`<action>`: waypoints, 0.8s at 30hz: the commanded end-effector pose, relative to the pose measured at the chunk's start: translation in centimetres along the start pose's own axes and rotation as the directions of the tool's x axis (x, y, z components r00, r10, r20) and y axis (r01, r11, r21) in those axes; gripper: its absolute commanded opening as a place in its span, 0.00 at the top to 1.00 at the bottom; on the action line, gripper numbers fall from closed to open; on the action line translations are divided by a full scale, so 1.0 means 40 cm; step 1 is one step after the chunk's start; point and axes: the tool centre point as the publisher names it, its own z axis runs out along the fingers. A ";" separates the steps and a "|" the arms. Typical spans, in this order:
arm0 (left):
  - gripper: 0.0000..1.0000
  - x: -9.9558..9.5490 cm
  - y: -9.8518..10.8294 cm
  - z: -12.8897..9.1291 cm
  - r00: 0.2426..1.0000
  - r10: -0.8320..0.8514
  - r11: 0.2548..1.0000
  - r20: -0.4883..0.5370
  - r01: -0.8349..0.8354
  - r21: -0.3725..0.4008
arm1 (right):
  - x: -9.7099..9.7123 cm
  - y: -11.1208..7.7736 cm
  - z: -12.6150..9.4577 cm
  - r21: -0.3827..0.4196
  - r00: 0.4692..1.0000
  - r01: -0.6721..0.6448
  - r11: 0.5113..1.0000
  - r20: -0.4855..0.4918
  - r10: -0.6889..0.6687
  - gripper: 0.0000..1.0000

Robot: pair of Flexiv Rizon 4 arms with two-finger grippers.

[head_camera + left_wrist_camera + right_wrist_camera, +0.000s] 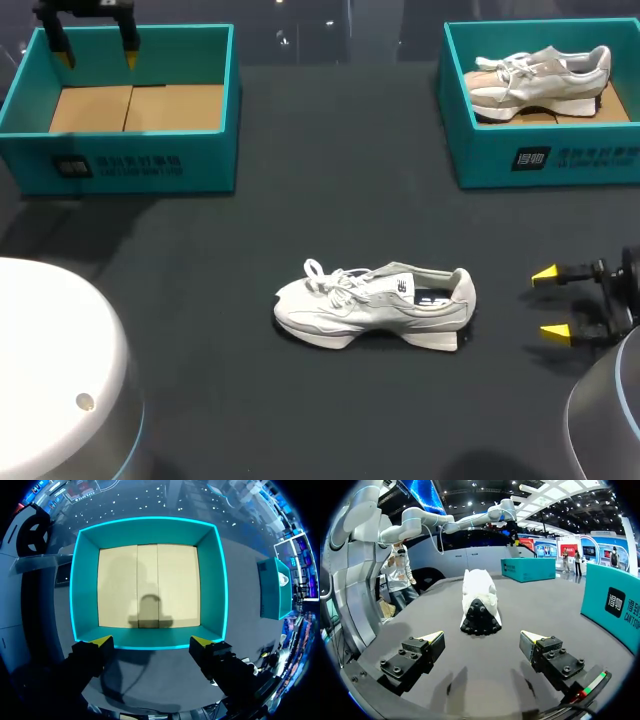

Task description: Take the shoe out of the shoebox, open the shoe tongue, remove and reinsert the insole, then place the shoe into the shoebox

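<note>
Left fingers (62,48) are spread open over the teal box (130,165) at 10 o'clock, right fingers (545,274) spread open too, at 3 o'clock. The shoe (375,305) stands on the counter (300,410) at center, toe toward 9. Another shoe (540,75) sits in the second box (560,160) at 2 o'clock.

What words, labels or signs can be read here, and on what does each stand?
Left box front: white logo and print, too blurred to read.
Right box front: like print, too blurred; cut off in the right wrist view.
Middle shoe side: small mark, too small to read.
</note>
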 end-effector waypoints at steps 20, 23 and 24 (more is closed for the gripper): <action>0.00 -0.001 0.002 0.000 1.000 0.000 1.000 -0.001 0.000 0.001 | 0.007 -0.008 0.093 0.011 0.997 -0.013 1.000 0.073 0.012 0.00; 0.00 -0.001 0.002 0.000 1.000 0.000 1.000 -0.001 0.000 0.001 | 0.018 -0.004 0.110 0.016 0.996 -0.014 1.000 0.084 0.012 0.00; 0.00 -0.001 0.002 0.000 1.000 0.000 1.000 -0.001 0.000 0.001 | 0.022 -0.003 0.115 0.015 0.996 -0.014 1.000 0.085 0.012 0.00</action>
